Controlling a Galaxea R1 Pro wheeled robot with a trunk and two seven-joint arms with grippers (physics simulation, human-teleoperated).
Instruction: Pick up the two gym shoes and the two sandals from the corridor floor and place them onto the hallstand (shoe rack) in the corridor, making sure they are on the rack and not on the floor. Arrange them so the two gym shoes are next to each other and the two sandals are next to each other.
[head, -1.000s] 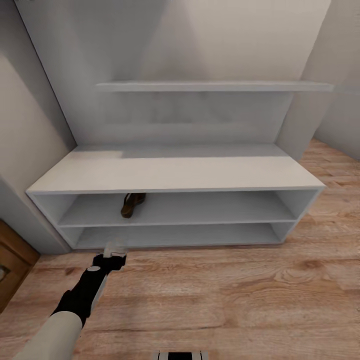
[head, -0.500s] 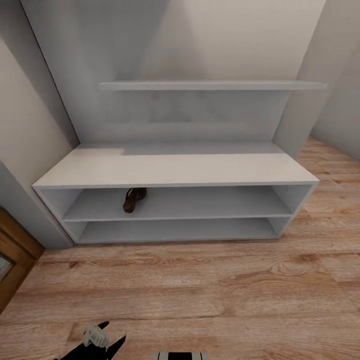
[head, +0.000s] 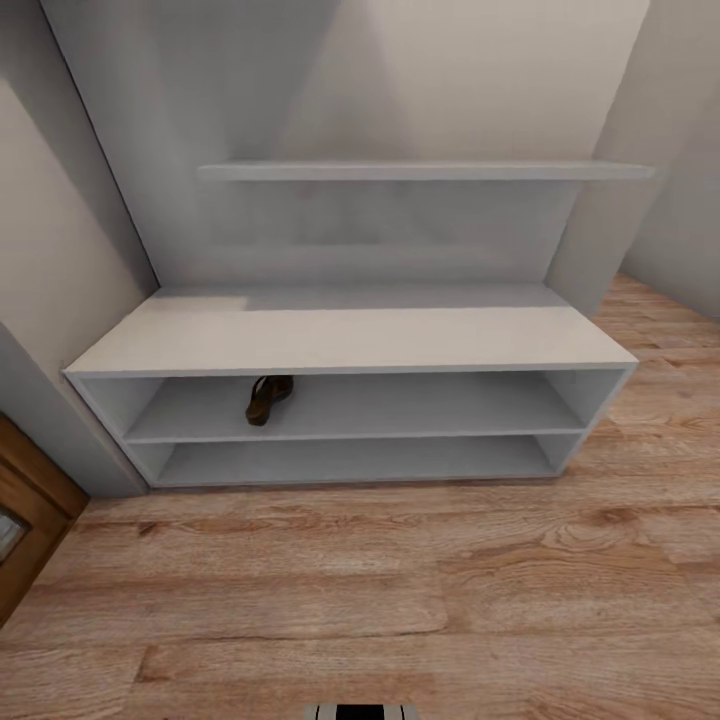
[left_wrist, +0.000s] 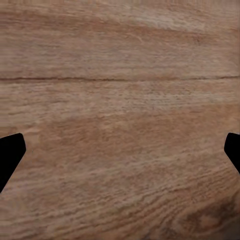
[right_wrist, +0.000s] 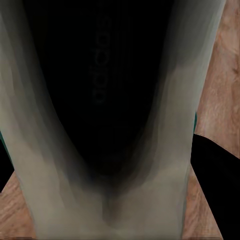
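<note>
The hallstand (head: 345, 345) stands against the far wall, a pale grey-white low bench with two open shelf levels and a long wall shelf (head: 425, 171) above it. One brown sandal (head: 268, 397) sits on the upper open level, toward the left end and set back from the front edge, its length running front to back. The lower level and the bench top are bare. The corridor floor (head: 400, 590) of light-brown wood-grain planks spreads across the near half of the head view, with a brown wooden door edge (head: 25, 530) at the near left.

In the left wrist view the left gripper (left_wrist: 120, 152) hangs over bare planks, its two dark fingertips (left_wrist: 10, 155) spread wide at the sides with nothing between them.

In the right wrist view a gym shoe (right_wrist: 100, 150) sits right against the camera, its cream-white body and dark inner opening seen from very near. A dark finger (right_wrist: 215, 175) of the right gripper lies beside the shoe, which appears to be pinched in that gripper, though the contact itself is hidden
</note>
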